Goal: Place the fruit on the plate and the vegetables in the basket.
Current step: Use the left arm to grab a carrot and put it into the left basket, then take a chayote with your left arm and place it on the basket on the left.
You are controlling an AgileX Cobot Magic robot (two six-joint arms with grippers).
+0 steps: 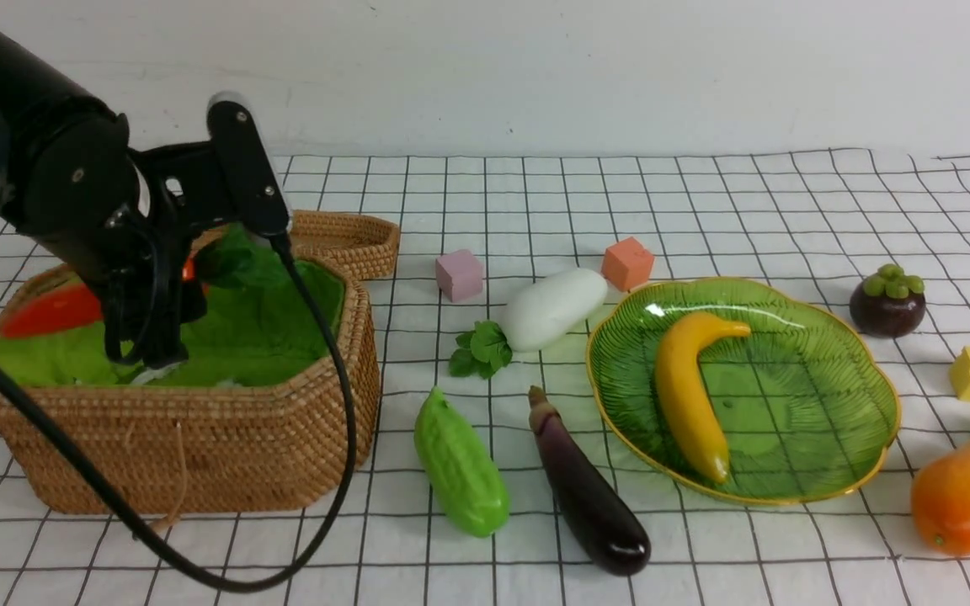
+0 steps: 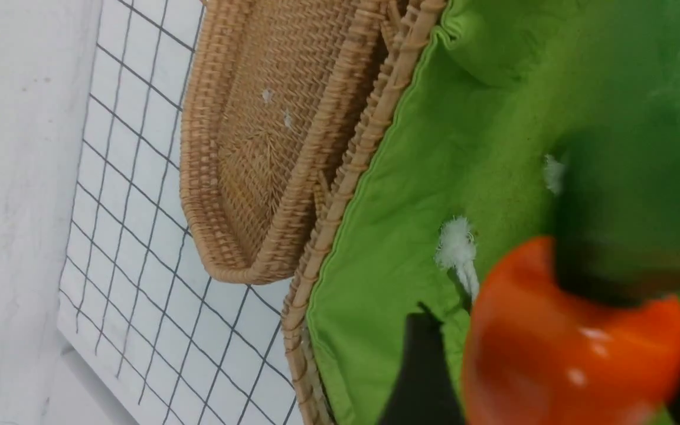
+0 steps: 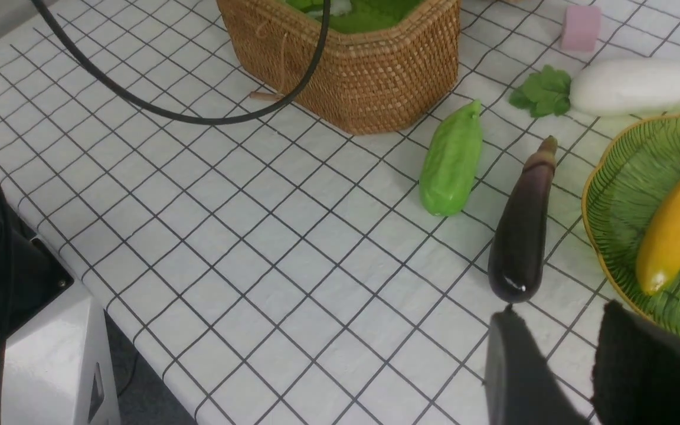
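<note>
Your left gripper point(image 1: 152, 360) sits low inside the woven rattan basket with green lining point(image 1: 199, 454), jaws astride the red-orange carrot point(image 1: 51, 313) so it lands gently; whether they clamp it, you cannot tell.

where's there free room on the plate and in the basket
The plate is bare right of the banana. The basket has bare lining by its right wall; the carrot and left fingers take its left side. Crowded between basket and plate: gourd, eggplant, radish.
</note>
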